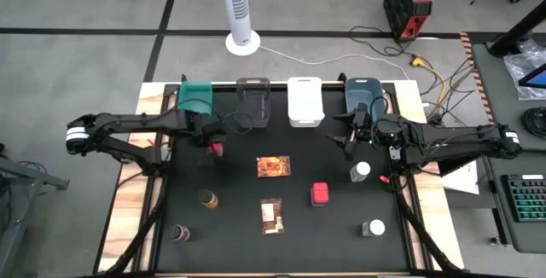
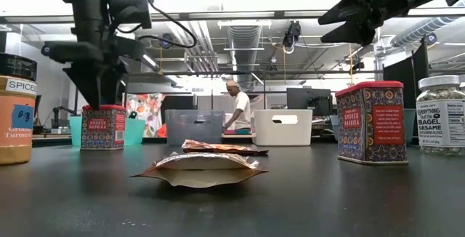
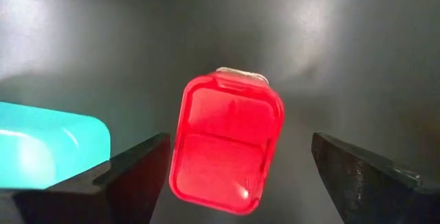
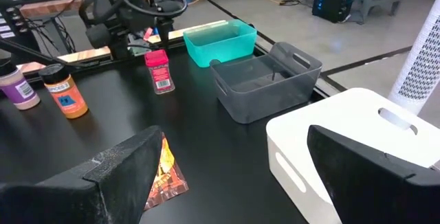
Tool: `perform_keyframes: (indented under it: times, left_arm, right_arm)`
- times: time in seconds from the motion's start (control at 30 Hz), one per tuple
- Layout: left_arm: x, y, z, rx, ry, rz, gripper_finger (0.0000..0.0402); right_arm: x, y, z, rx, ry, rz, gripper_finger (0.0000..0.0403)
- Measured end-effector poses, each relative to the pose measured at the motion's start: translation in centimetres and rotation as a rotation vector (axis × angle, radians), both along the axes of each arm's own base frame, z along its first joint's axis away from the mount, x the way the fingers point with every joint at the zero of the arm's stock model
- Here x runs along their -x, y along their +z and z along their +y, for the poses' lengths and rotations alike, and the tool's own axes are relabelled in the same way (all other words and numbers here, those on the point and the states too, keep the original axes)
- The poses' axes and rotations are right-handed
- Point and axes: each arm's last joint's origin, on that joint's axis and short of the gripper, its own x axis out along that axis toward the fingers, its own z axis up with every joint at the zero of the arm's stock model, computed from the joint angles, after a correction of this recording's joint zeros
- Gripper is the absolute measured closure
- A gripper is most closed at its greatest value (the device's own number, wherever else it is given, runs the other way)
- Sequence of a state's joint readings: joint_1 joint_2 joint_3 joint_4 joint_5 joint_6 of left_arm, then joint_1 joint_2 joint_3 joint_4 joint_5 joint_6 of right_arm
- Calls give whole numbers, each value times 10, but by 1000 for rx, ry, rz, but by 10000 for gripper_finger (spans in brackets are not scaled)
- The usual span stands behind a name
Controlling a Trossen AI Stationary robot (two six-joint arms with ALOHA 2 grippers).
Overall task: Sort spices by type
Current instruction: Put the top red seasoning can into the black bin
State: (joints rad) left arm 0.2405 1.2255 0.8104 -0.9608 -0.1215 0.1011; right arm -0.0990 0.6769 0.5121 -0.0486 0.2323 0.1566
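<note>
One red square tub (image 3: 227, 141) stands upright on the black table near the teal bin (image 1: 196, 97). My left gripper (image 3: 240, 145) points down just above it, open, with a finger on either side of the red lid and touching nothing. A second red tub (image 1: 321, 194) stands right of centre. Two flat packets (image 1: 273, 166) (image 1: 272, 216) lie mid-table. Two white-capped jars (image 1: 361, 171) (image 1: 373, 228) stand at the right, and two dark-capped bottles (image 1: 208, 199) (image 1: 181, 233) at the left. My right gripper (image 1: 350, 137) hangs open and high near the blue bin (image 1: 365, 95).
Teal, grey (image 1: 253, 99), white (image 1: 304, 101) and blue bins stand in a row along the table's far edge. Cables and a white tower fan (image 1: 239, 9) are on the floor beyond the table. A person (image 2: 236, 110) shows in the room behind.
</note>
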Motion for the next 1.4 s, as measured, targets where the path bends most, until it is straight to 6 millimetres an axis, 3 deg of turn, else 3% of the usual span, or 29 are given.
perform_keyframes:
  times: [0.17,0.67,1.13,1.4]
  left_arm:
    - [3,-12,-1,1,-6,11,64]
    - [0,-13,1,-26,8,11,84]
    - [-14,-39,4,5,9,139,91]
    - [-15,-44,5,12,5,163,92]
  right_arm:
    - [0,0,0,0,0,0,48]
    - [0,-2,0,-1,0,7,48]
    - [0,-3,0,-1,0,8,48]
    - [0,-3,0,-1,0,9,48]
